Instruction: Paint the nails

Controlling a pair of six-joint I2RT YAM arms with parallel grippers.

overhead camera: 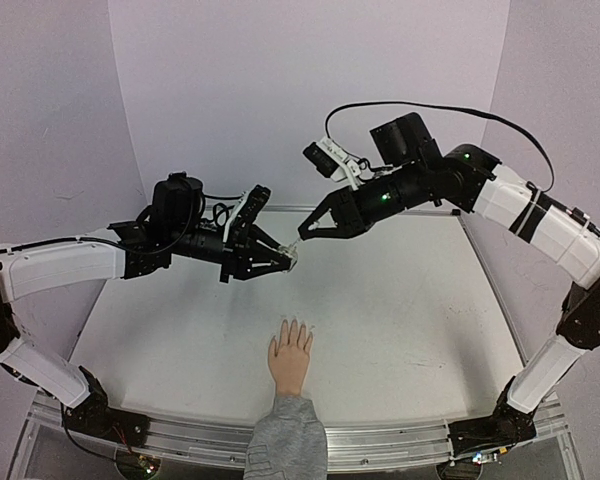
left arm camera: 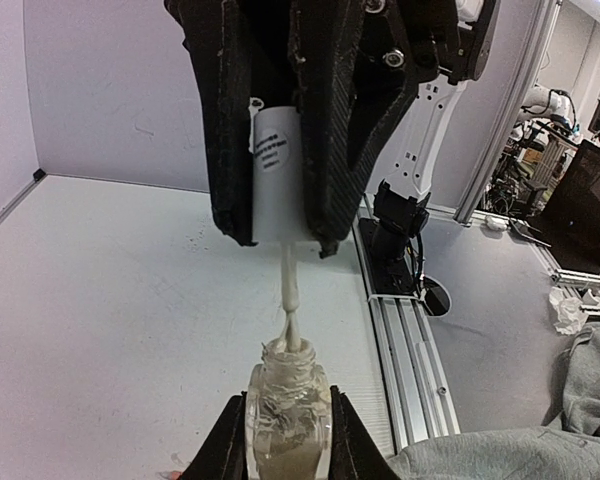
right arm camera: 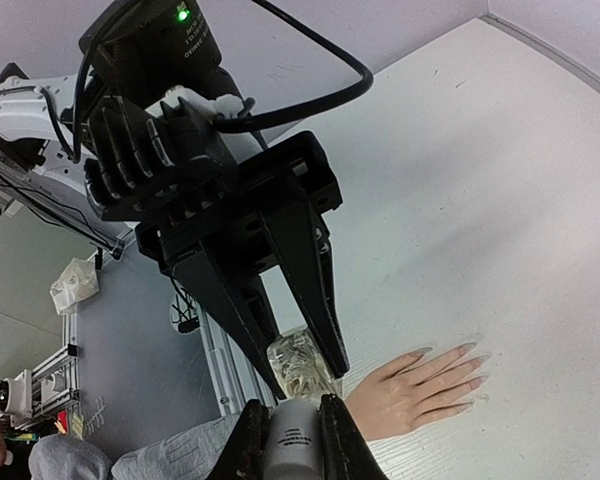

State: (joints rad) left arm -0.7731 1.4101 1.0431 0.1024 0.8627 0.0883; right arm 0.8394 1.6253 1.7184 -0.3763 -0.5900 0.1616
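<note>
The left fingers point(left arm camera: 352, 448) are closed on a small clear bottle point(left arm camera: 288, 420), which is held in the air above the white counter point(overhead camera: 400, 310). The right fingers point(right arm camera: 252, 445) are clamped on a white cap point(right arm camera: 296, 445), which is held in line with the bottle's neck and just clear of it. A thin brush stem point(left arm camera: 288, 290) is seen running from the cap into the open neck, so the two arms are met tip to tip over the middle of the counter. A hand point(overhead camera: 290, 355) is laid flat, palm down, near the counter's front edge between the arm bases, with its digits pointed towards the back wall. The wrist is covered by a grey sleeve point(overhead camera: 288, 440). The nails point(right arm camera: 467, 347) are seen pale at the fingertips, resting on the counter, nearer the front than the bottle and well apart from it and from the brush.
</note>
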